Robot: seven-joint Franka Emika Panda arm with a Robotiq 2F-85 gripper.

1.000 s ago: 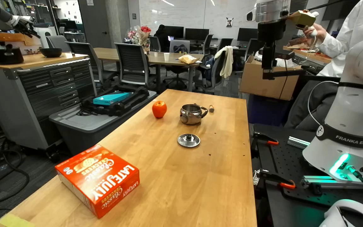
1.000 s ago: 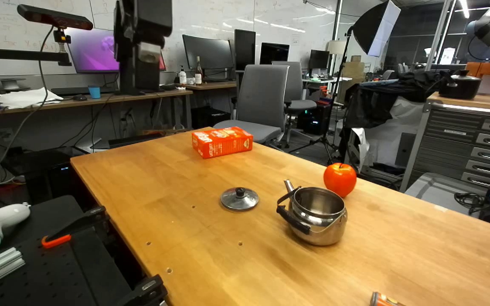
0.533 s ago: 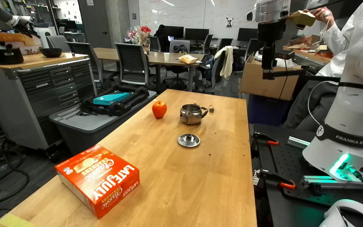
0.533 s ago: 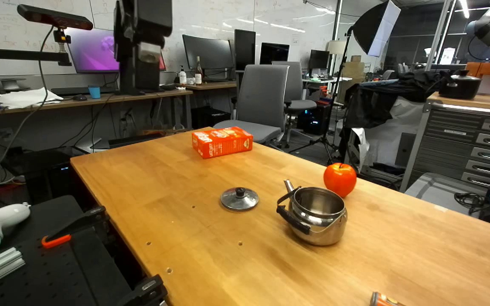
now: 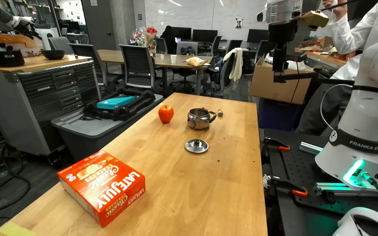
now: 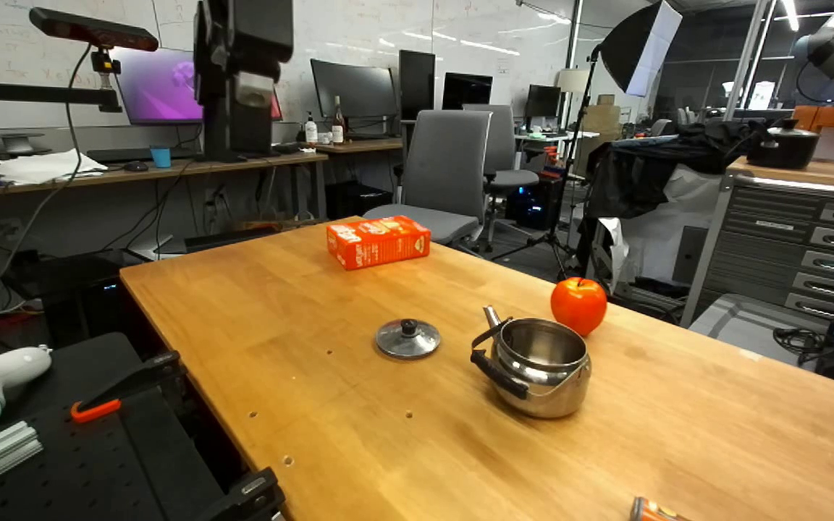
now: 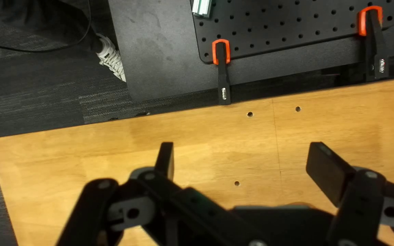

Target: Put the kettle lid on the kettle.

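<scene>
The kettle lid (image 5: 197,146) lies flat on the wooden table, black knob up; it also shows in an exterior view (image 6: 407,339). The kettle (image 5: 199,118) stands upright and uncovered a little apart from the lid. It also shows in an exterior view (image 6: 541,369), with a short spout and its black handle hanging to the side. My gripper (image 7: 243,164) is open and empty, high above the table. It shows at the top of both exterior views (image 5: 279,70) (image 6: 236,116), well away from lid and kettle. In the wrist view the kettle is not seen; a rounded edge behind the gripper body is unclear.
A red apple (image 5: 166,113) stands beside the kettle. An orange cracker box (image 5: 102,186) lies at the table's far end from it. A small cylinder (image 5: 220,112) lies near the kettle. Clamps (image 7: 222,71) sit along the table edge by the robot base. A person stands behind the arm.
The person's hand behind the arm has moved up, away from the yellowish piece on the wrist. The gripper, lid and kettle have not moved.
</scene>
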